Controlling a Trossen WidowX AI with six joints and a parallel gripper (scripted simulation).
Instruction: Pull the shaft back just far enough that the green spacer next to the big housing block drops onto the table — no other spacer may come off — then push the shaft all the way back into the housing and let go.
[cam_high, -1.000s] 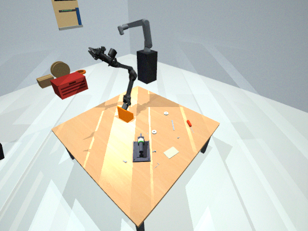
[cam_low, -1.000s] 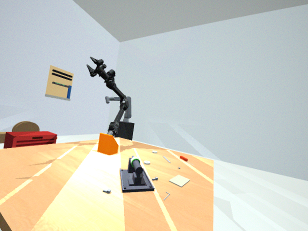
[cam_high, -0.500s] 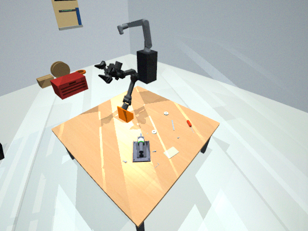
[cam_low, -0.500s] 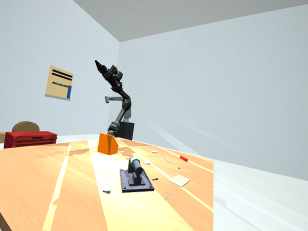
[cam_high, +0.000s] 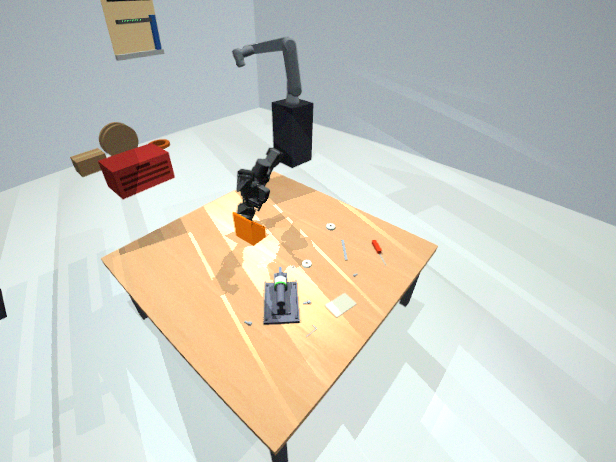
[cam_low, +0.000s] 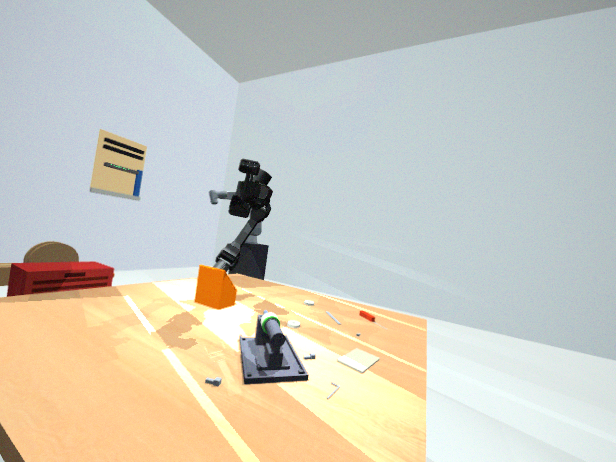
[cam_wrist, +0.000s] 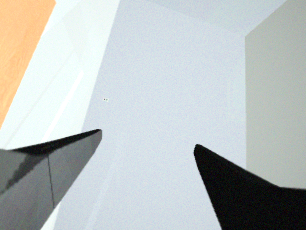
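The dark shaft fixture stands on a base plate (cam_high: 292, 302) (cam_low: 250, 362) on the table. A thick dark cylinder (cam_high: 281, 296) (cam_low: 275, 336) lies level above the plate. A green-rimmed spacer (cam_high: 280, 285) (cam_low: 269, 315) with a white part sits around the shaft line at the cylinder's far end, beside an upright dark block (cam_low: 259, 331). Other spacers cannot be made out. My gripper (cam_wrist: 149, 141) is open and empty. The wrist view shows walls, floor and a table corner. In the top and exterior views the arm is folded over its base, well away from the fixture, and its fingers cannot be made out.
An orange block (cam_high: 250, 230) (cam_low: 212, 287) stands between arm base and fixture. White rings (cam_high: 307, 263) (cam_low: 294, 324), a red-handled screwdriver (cam_high: 376, 246) (cam_low: 367, 316) and a pale card (cam_high: 341, 305) (cam_low: 359, 360) lie right. Bolts (cam_high: 248, 323) (cam_low: 214, 381) flank the plate.
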